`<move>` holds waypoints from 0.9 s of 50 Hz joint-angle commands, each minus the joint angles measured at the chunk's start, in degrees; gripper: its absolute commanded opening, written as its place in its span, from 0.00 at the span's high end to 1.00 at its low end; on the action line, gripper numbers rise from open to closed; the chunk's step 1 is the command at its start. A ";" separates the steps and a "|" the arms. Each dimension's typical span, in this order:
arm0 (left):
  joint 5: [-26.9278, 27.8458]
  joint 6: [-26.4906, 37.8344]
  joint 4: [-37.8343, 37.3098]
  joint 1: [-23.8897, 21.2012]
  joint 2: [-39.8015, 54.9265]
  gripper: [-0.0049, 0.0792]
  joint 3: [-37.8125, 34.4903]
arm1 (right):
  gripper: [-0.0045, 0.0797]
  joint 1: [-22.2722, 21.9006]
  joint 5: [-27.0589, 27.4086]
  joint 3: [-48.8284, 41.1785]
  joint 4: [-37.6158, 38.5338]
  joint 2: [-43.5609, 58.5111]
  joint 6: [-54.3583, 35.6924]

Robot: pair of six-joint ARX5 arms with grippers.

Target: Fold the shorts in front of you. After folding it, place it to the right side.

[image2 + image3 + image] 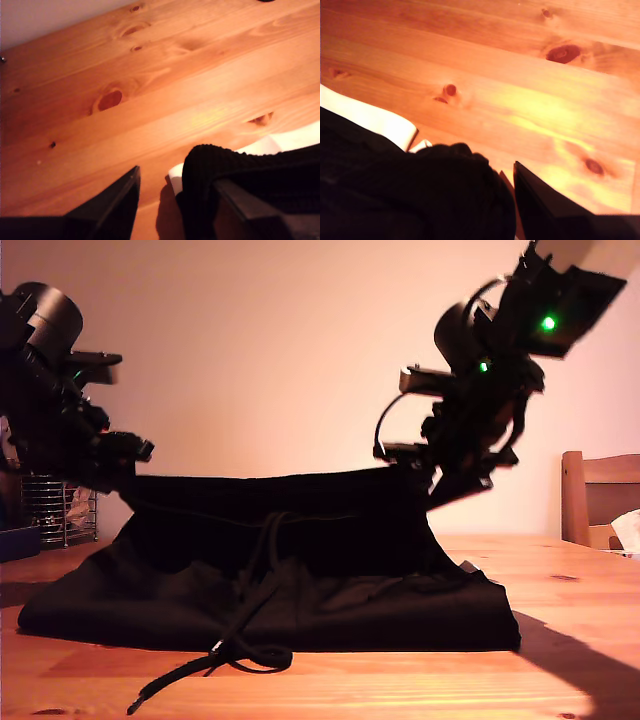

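Shorts betw. both grippers, lifted

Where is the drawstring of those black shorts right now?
In the exterior view the drawstring hangs down the front of the shorts, a little left of centre. Its loose end trails onto the wooden table just in front of the fabric.

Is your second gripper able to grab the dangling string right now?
Probably not: my second gripper is busy holding up the shorts, and the drawstring lies down on the table.
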 commanded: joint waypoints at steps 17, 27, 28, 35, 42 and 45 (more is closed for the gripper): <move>-0.98 4.24 0.11 1.97 0.22 0.34 2.84 | 0.46 -0.79 0.09 3.58 -3.04 -0.17 -3.72; -1.05 5.09 -2.21 3.04 0.22 0.32 3.58 | 0.42 -0.79 4.59 3.58 -7.32 -0.17 -8.68; -1.01 5.29 -2.23 3.10 0.22 0.32 3.58 | 0.42 -0.79 4.63 3.58 -7.45 -0.17 -8.79; 0.92 5.05 -3.45 3.21 0.22 0.22 3.91 | 0.42 -0.79 4.55 3.58 -7.82 -0.17 -8.63; 0.98 5.27 -5.88 3.21 0.22 0.18 4.55 | 0.42 -0.72 4.28 3.58 -8.13 -0.17 -8.57; 1.90 5.16 -5.49 3.23 0.22 0.18 4.66 | 0.42 -0.61 3.37 3.58 -8.17 -0.17 -8.55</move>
